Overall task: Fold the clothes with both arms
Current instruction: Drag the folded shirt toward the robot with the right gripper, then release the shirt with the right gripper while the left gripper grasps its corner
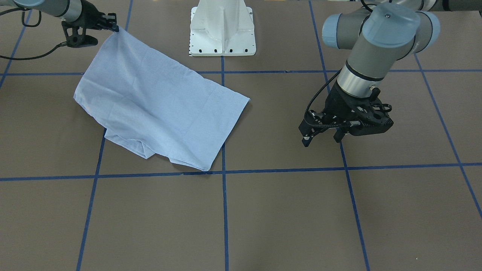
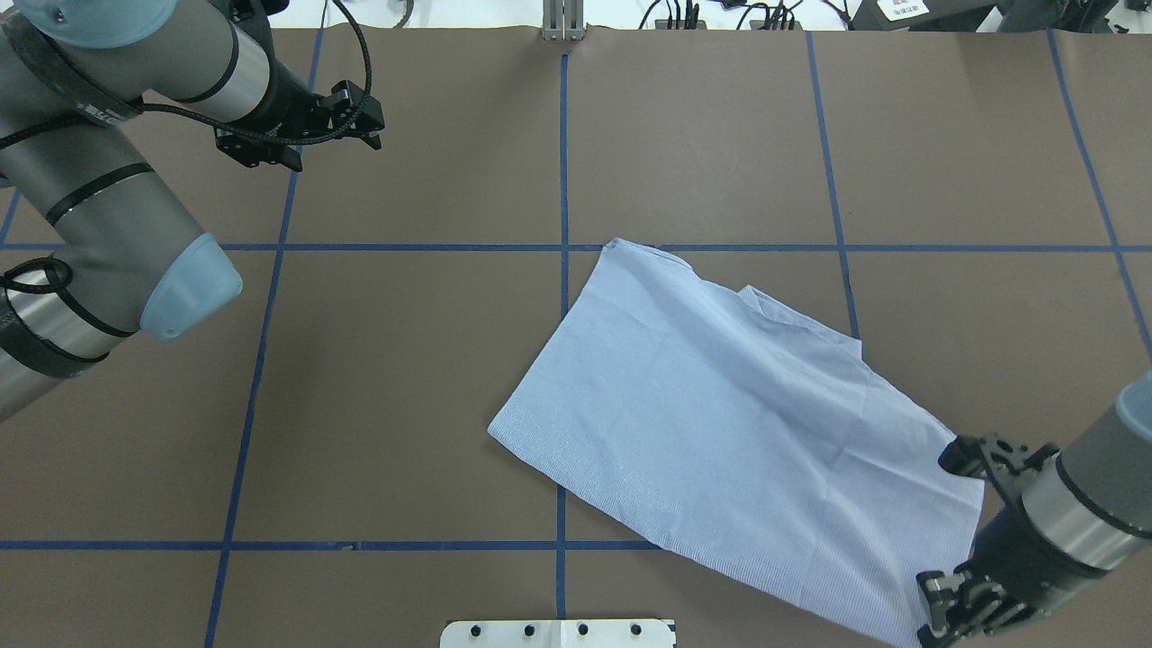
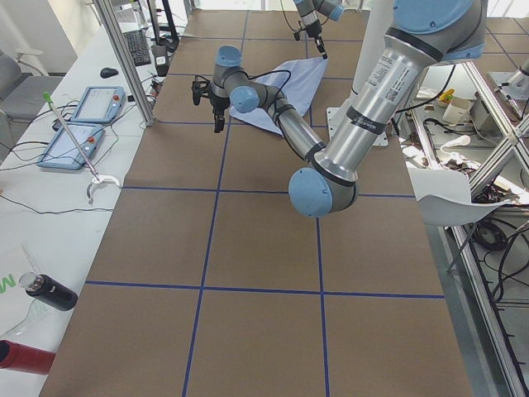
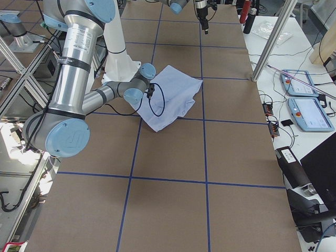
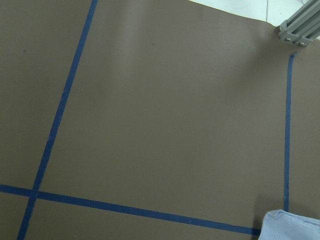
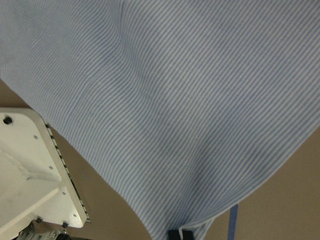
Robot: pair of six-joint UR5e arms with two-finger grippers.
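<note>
The light-blue striped cloth lies folded on the brown bench [image 1: 286,218] with blue tape lines. The black right tool [image 1: 114,27] pinches one corner of it. The black left tool [image 1: 322,138] hangs empty, fingers spread apart, well away from the cloth.

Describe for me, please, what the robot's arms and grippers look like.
Both the left arm and right arm are grey-silver tubes with pale-blue joint caps and black cables. The left gripper and right gripper are black, two-fingered.
</note>
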